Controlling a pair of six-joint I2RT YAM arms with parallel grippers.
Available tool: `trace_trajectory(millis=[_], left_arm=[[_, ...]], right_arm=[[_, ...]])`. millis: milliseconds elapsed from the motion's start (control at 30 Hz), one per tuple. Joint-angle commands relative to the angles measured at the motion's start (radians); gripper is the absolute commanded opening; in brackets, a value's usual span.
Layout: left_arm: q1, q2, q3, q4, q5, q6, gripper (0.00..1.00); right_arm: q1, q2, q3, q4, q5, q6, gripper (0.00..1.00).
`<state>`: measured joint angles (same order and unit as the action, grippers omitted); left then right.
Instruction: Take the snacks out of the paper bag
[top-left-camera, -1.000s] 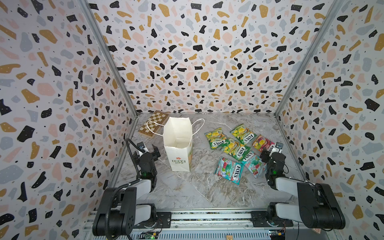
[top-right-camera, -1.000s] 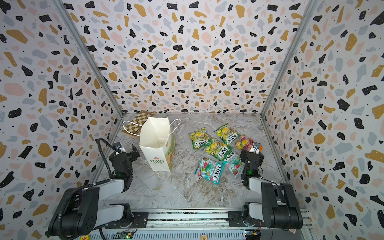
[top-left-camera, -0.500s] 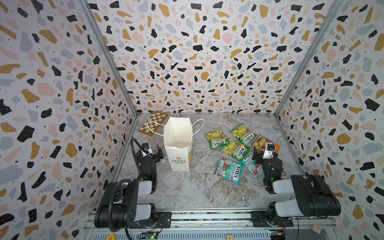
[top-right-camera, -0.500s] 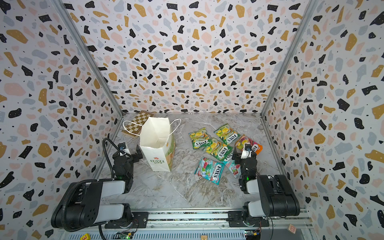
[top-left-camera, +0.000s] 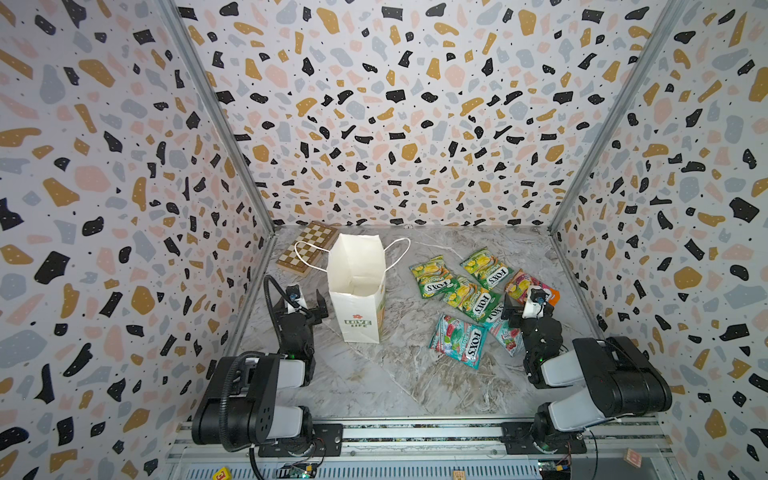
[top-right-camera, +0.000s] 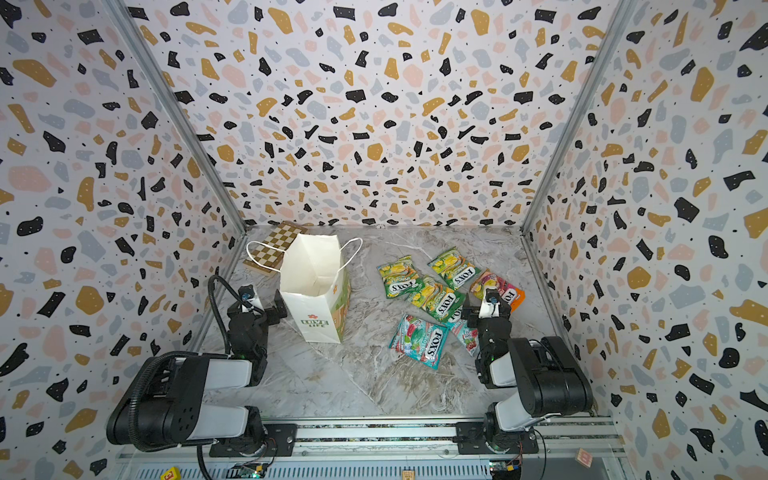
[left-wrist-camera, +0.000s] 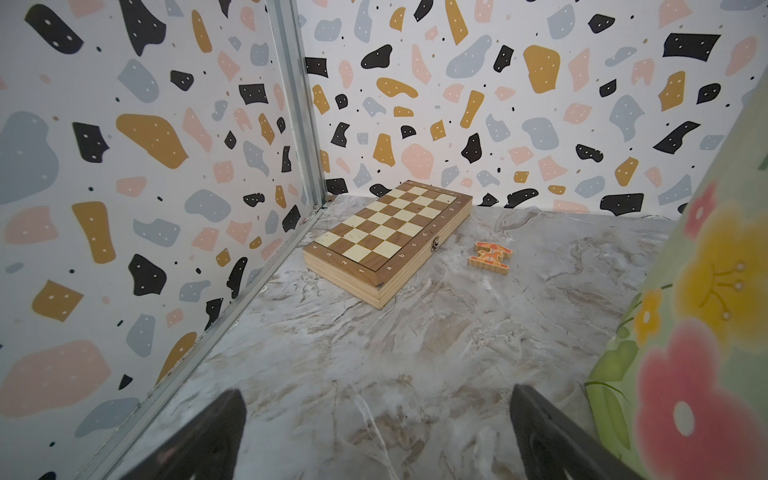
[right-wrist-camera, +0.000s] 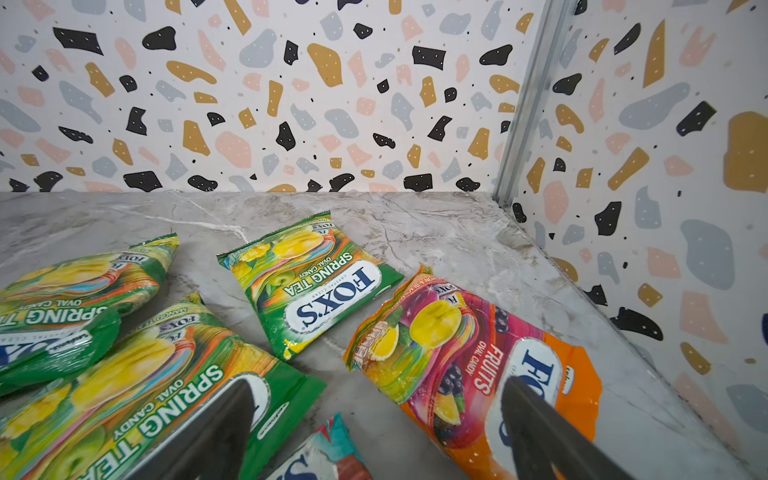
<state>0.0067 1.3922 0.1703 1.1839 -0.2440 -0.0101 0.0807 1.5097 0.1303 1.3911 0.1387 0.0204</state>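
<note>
The white paper bag (top-left-camera: 358, 321) (top-right-camera: 314, 286) stands upright left of the middle, mouth open, and only white paper shows inside. Its flowered side (left-wrist-camera: 702, 332) fills one edge of the left wrist view. Several FOX'S snacks lie flat on the table to its right: green ones (top-left-camera: 430, 276) (top-right-camera: 455, 268) (right-wrist-camera: 311, 286), a pink-orange one (top-left-camera: 517, 286) (right-wrist-camera: 457, 353) and two teal ones (top-left-camera: 459, 341) (top-right-camera: 420, 340). My left gripper (top-left-camera: 302, 306) (top-right-camera: 259, 309) (left-wrist-camera: 376, 399) is open beside the bag, holding nothing. My right gripper (top-left-camera: 525, 311) (top-right-camera: 484, 314) (right-wrist-camera: 378, 386) hangs open low over the packets.
A wooden chessboard (top-left-camera: 306, 248) (left-wrist-camera: 390, 232) lies in the back left corner, with a small orange wooden piece (left-wrist-camera: 490, 257) next to it. Speckled walls (top-left-camera: 374, 124) close in the marble table (top-left-camera: 395, 382) on three sides. A metal rail (top-left-camera: 415, 432) runs along the front.
My right gripper has opened wider and drifted slightly left over the packets. The left gripper has edged a little toward the bag. Both arms have shifted at the elbows.
</note>
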Motion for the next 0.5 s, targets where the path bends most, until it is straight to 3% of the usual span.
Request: trace_trajectory(millis=[0, 200, 467], left_arm=[[0.006, 0.007, -0.009, 0.085, -0.004, 0.012, 1.0], [0.001, 0.06, -0.004, 0.114, 0.033, 0.04, 1.0], [-0.007, 0.067, 0.016, 0.085, -0.015, 0.021, 1.0]], right_arm=[[0.005, -0.003, 0.028, -0.008, 0.032, 0.004, 0.97], [0.01, -0.002, 0.036, -0.021, 0.047, 0.004, 0.99], [0.01, -0.003, 0.038, -0.021, 0.047, 0.004, 0.99]])
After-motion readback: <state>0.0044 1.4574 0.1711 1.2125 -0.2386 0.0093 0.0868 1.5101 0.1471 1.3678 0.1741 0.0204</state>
